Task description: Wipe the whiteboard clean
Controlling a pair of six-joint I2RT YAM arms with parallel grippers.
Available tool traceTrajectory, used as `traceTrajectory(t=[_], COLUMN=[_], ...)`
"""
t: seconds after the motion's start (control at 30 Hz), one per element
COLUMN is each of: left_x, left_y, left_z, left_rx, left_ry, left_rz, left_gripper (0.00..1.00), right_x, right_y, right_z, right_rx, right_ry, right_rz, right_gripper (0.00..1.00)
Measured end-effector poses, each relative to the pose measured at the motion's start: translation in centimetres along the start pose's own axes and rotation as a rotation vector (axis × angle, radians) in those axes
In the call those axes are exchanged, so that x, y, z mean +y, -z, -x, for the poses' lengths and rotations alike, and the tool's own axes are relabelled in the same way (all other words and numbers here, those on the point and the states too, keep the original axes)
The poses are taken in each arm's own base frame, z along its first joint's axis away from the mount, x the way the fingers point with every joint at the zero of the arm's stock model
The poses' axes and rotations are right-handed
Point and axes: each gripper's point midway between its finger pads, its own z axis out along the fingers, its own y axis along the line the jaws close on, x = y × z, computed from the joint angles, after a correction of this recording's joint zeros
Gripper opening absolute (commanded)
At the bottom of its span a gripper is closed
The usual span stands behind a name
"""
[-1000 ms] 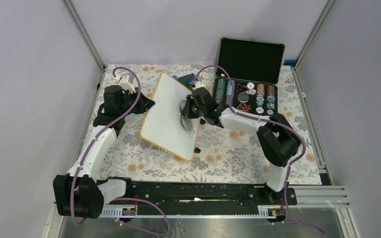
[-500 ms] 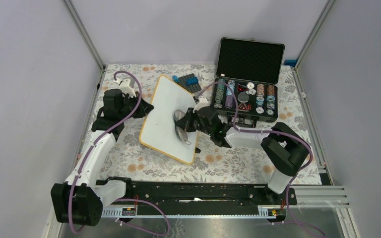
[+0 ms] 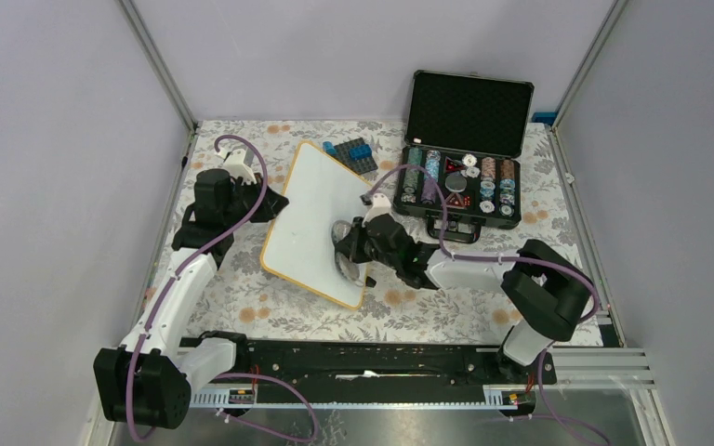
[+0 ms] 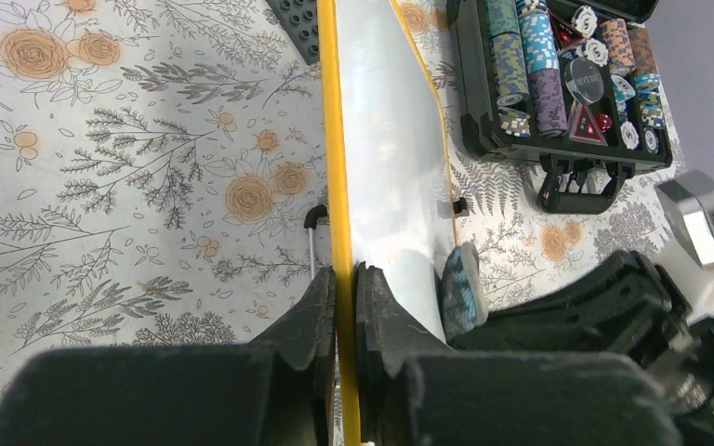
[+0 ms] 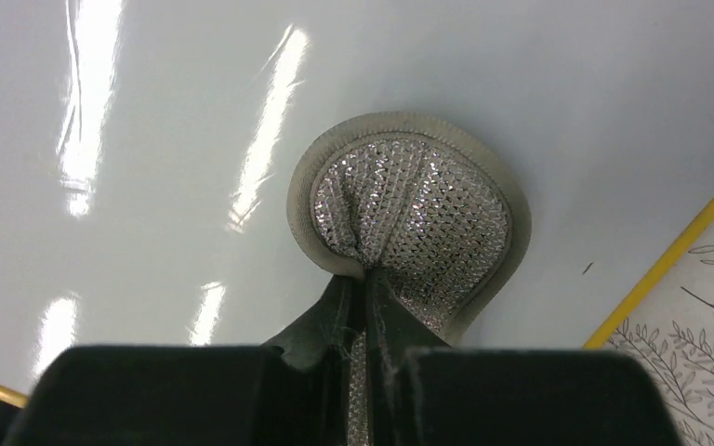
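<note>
Left gripper (image 4: 344,283) clamps the edge of the flat white, yellow-rimmed whiteboard (image 4: 390,177). Right gripper (image 5: 364,295) pinches a round silver mesh pad (image 5: 409,209) against the board just ahead. Hard pressure near the corner could wrench it free.

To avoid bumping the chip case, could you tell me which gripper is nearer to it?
Right. The right gripper, pressing a silvery pad on the whiteboard, sits left of the chip case; the left gripper clamps the whiteboard's opposite edge.
</note>
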Motion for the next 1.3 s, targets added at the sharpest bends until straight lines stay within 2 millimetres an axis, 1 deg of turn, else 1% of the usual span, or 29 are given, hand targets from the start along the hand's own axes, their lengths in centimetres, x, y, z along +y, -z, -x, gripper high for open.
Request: traceTrajectory(t=[0.07,0.17,0.23,0.37,0.43,0.5,0.63,0.7,0.73,0.77,0.8,0.87,0.93,0.97,1.03,1.1,1.13,1.23,1.3], left_x=[0.0,0.0,0.0,-0.2,-0.2,-0.2,-0.1,-0.1,-0.1,-0.1,-0.1,-0.1,-0.3,-0.3,-0.5,-0.8,-0.8,-0.9,-0.9], left_y=[0.0,0.0,0.0,0.0,-0.1,0.0,0.0,0.0,0.0,0.0,0.0,0.0,0.0,0.1,0.1,0.2,0.2,0.2,0.2], left_z=[0.0,0.0,0.0,0.1,0.1,0.0,-0.1,0.0,0.0,-0.1,-0.1,0.0,0.0,0.0,0.1,0.2,0.2,0.3,0.3], left_rx=[0.000,0.000,-0.001,-0.003,-0.004,-0.003,0.001,-0.001,-0.001,0.001,0.001,-0.001,-0.004,-0.004,-0.007,-0.011,-0.013,-0.016,-0.015], left_ry=[-0.002,-0.002,-0.004,-0.012,-0.016,-0.016,-0.018,-0.019,-0.019,-0.021,-0.021,-0.022,-0.024,-0.025,-0.029,-0.035,-0.037,-0.038,-0.038], left_rz=[0.000,0.000,-0.001,-0.005,-0.004,-0.003,0.000,-0.001,-0.002,-0.001,-0.001,-0.003,-0.006,-0.007,-0.017,-0.024,-0.027,-0.028,-0.029], left_gripper=[0.00,0.00,0.00,0.00,0.00,0.00,0.00,0.00,0.00,0.00,0.00,0.00,0.00,0.00,0.00,0.00,0.00,0.00,0.00], right_x=[0.8,3.3,6.0,12.2,13.9,14.4,14.1,13.2,12.1,9.0,9.0,7.8,5.4,3.8,1.4,0.9,1.0,1.5,2.2], right_y=[0.3,1.1,1.5,1.8,1.8,2.0,2.0,2.5,3.1,4.2,4.2,4.6,5.7,6.2,6.8,6.9,6.9,7.0,6.9], right_z=[-0.5,-1.7,-2.4,-3.0,-3.2,-3.6,-4.1,-4.7,-5.5,-7.8,-7.8,-8.3,-9.4,-10.4,-11.7,-11.9,-11.8,-11.5,-11.4], right_rx=[0.021,0.069,0.106,0.158,0.169,0.179,0.160,0.152,0.161,0.198,0.199,0.186,0.198,0.220,0.250,0.263,0.269,0.296,0.326], right_ry=[0.075,0.199,0.272,0.342,0.359,0.371,0.370,0.362,0.358,0.347,0.346,0.319,0.298,0.289,0.280,0.284,0.294,0.349,0.396], right_rz=[-0.030,-0.032,0.007,0.159,0.206,0.233,0.259,0.263,0.251,0.200,0.199,0.180,0.136,0.101,0.037,0.010,-0.002,-0.034,-0.045], right_gripper=[0.00,0.00,0.00,0.00,0.00,0.00,0.00,0.00,0.00,0.00,0.00,0.00,0.00,0.00,0.00,0.00,0.00,0.00,0.00])
